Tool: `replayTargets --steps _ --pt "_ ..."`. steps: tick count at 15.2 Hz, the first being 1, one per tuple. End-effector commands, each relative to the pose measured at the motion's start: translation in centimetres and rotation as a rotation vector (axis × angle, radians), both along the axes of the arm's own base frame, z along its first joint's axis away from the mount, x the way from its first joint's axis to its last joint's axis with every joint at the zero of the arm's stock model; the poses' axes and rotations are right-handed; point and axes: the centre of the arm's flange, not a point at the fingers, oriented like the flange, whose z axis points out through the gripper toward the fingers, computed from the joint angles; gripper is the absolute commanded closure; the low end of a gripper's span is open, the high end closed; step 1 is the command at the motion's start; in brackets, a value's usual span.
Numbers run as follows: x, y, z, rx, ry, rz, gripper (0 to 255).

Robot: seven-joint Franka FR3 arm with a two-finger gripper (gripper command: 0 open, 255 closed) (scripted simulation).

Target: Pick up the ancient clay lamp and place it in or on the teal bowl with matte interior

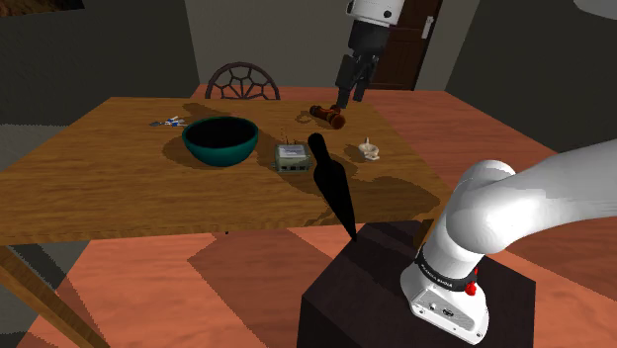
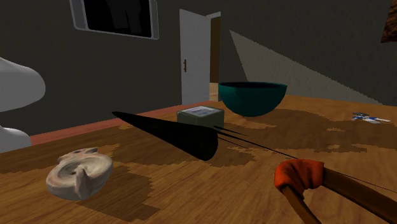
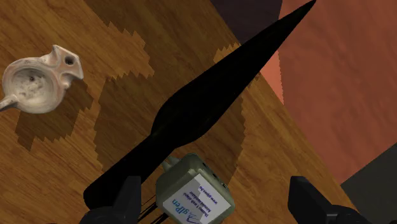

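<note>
White rounded arm (image 1: 534, 213), dark lettered joint band (image 1: 445, 269), red button (image 1: 472, 289), black jaws

In the wrist view, the picture's edge is cutting off the lamp's (image 3: 37, 83) handle and part of the small labelled box (image 3: 194, 198). In the shoulder view, the bench (image 1: 109, 158) is hiding most of a chair (image 1: 242, 83), and the blue bits (image 1: 170, 123) beyond the bowl (image 1: 203, 153) are showing too small to identify.

Black pointed blade (image 3: 210, 95) beside a small labelled box (image 3: 194, 194) — wooden table (image 1: 99, 148) beneath.
</note>
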Motion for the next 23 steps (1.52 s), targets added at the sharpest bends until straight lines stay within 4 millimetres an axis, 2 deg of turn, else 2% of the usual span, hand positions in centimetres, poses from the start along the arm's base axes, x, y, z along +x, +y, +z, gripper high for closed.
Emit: replayTargets --steps 1,10,19,23 --pt "0.0 0.0 0.0 0.000 0.000 0.000 0" --pt "2.4 -7.6 -7.8 -0.066 0.060 -0.135 0" --pt "3.2 -15.8 -15.2 -0.133 0.119 -0.270 0" --pt "3.1 -15.9 -16.8 -0.133 0.120 -0.271 0"
